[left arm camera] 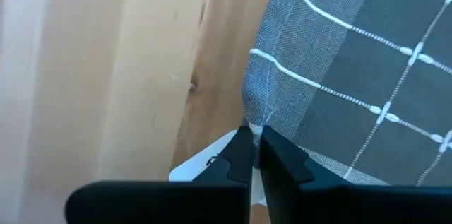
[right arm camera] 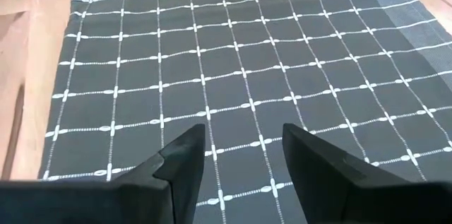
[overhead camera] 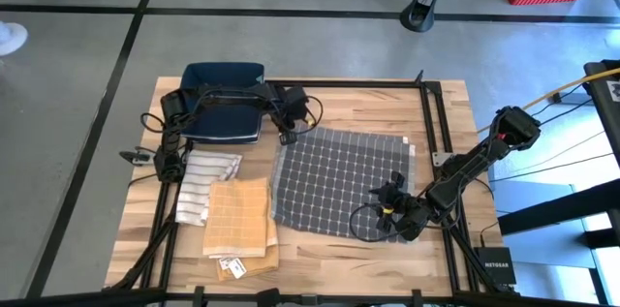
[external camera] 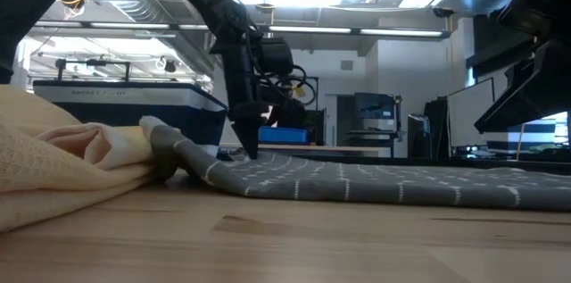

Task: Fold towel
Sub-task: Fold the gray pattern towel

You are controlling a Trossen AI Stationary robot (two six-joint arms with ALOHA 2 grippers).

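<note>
The left gripper (left arm camera: 254, 155) pinches the grey towel (overhead camera: 339, 181) at its far corner, the right gripper (right arm camera: 241, 155) hovers fingers apart over the near edge; it wants its own corner before any lift off the bench (overhead camera: 446, 113).

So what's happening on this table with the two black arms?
A two-armed robot is starting to fold a grey checked towel spread flat on the wooden table. The left end effector has pinched shut on the towel's far-left corner. The right end effector hangs open over the towel's near-right corner, not gripping it yet. Beside the towel lie an orange waffle cloth and a striped cloth, with a dark blue bin behind them.
</note>
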